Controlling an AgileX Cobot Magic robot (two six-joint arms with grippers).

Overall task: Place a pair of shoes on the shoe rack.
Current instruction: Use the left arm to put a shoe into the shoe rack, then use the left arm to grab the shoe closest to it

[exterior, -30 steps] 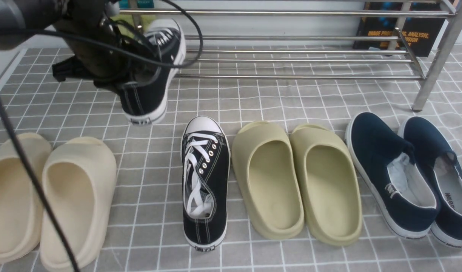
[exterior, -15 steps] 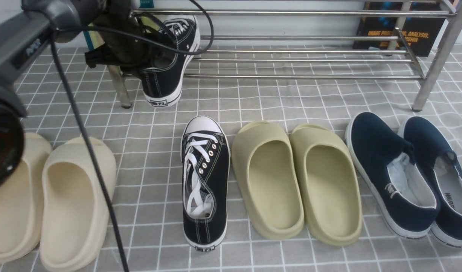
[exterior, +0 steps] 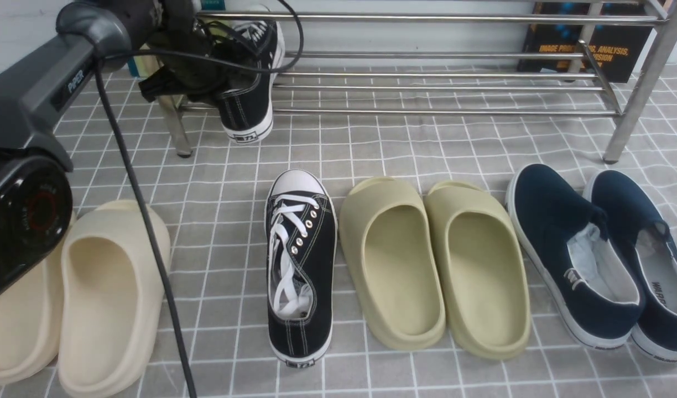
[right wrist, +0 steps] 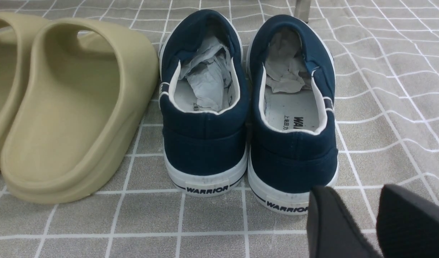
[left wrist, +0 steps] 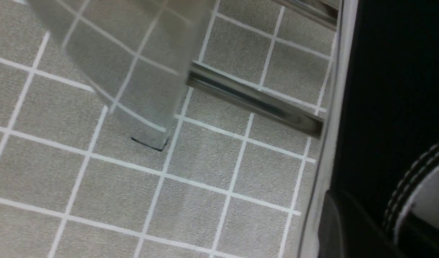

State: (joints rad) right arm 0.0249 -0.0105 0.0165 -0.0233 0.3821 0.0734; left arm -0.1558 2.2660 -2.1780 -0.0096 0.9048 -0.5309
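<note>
My left gripper (exterior: 214,77) is shut on one black canvas sneaker (exterior: 253,94) at the left end of the silver shoe rack (exterior: 443,87). The sneaker is over the lower tubes, its heel hanging past the front tube. I cannot tell whether it rests on them. In the left wrist view the sneaker (left wrist: 388,93) fills one side, beside a rack tube (left wrist: 251,100). The other black sneaker (exterior: 301,265) lies on the floor in the middle, toe toward the rack. My right gripper (right wrist: 363,215) is open and empty, low behind the navy slip-ons (right wrist: 248,107).
Beige foam slides (exterior: 95,287) lie at the near left, olive slides (exterior: 432,260) right of the floor sneaker, navy slip-ons (exterior: 598,254) at the right. The rack's front left leg (exterior: 175,130) stands next to the held sneaker. A dark book (exterior: 587,50) leans behind the rack.
My left arm has carried the black sneaker away from me, from above the floor in front of the rack onto the rack's left end. The other shoes have not moved.
</note>
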